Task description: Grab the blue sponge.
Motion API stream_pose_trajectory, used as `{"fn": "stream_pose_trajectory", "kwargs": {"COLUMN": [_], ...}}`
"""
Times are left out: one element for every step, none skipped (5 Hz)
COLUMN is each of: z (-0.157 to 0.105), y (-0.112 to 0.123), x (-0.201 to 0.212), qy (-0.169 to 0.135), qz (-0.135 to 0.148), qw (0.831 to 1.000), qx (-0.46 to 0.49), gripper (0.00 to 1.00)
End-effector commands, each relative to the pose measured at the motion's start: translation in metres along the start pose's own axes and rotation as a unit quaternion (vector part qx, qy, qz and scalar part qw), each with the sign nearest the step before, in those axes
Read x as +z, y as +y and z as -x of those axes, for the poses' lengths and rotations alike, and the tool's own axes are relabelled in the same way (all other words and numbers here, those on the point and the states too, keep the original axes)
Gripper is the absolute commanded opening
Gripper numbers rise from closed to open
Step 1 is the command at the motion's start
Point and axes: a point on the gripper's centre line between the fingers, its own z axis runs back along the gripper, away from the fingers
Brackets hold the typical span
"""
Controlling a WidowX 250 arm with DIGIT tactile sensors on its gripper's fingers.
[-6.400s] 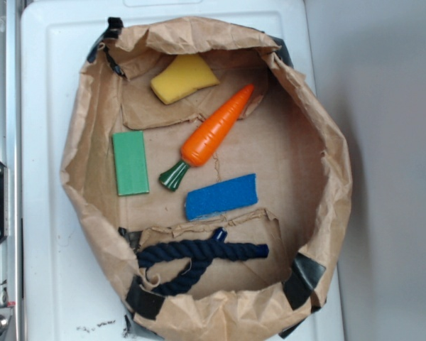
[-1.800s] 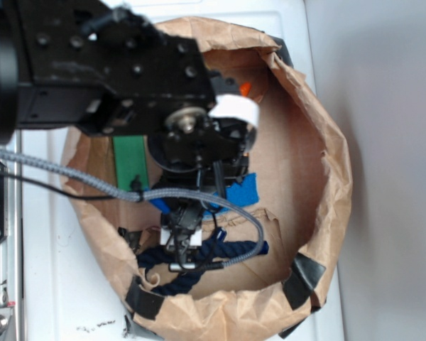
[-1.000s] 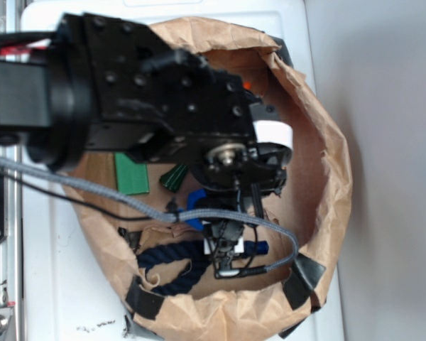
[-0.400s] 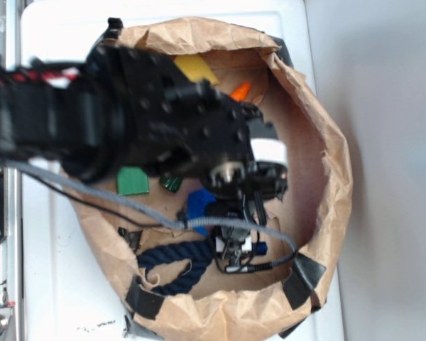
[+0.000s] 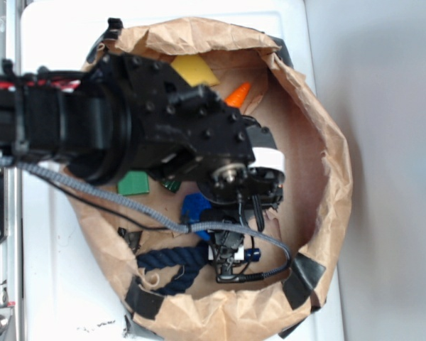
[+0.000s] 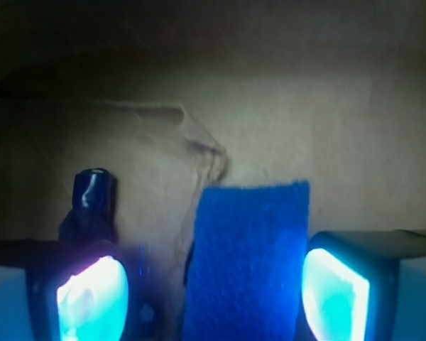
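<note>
The blue sponge (image 6: 245, 259) lies flat on the bag floor, lower centre of the wrist view, between the spread fingers (image 6: 92, 298) of the gripper (image 6: 213, 295), nearer the right one. You should expect it to be light, soft and bendable; pinch across its narrow width. The dark rope (image 5: 172, 257) lies just beside at left; the paper bag (image 5: 326, 177) walls leave little room.

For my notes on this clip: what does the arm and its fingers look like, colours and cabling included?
The arm is matte black, built of blocky links studded with round screw holes, with a red stripe near its left end. A grey braided cable loops beneath it, and a white cylindrical part sits near the wrist. In the wrist view the fingers have dark frames with pads glowing cyan-white.
</note>
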Motion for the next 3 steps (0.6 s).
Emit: {"fn": "stream_pose_trajectory", "kwargs": {"z": [-0.019, -0.016, -0.009], "y": [0.028, 0.032, 0.034], "x": [-0.015, -0.028, -0.03], "qy": [-0.025, -0.024, -0.022], "qz": [-0.02, -0.029, -0.021], "qw": [0.999, 0.999, 0.999], "qx": [0.022, 0.019, 0.015], "gripper": [1.0, 1.0, 0.0]}}
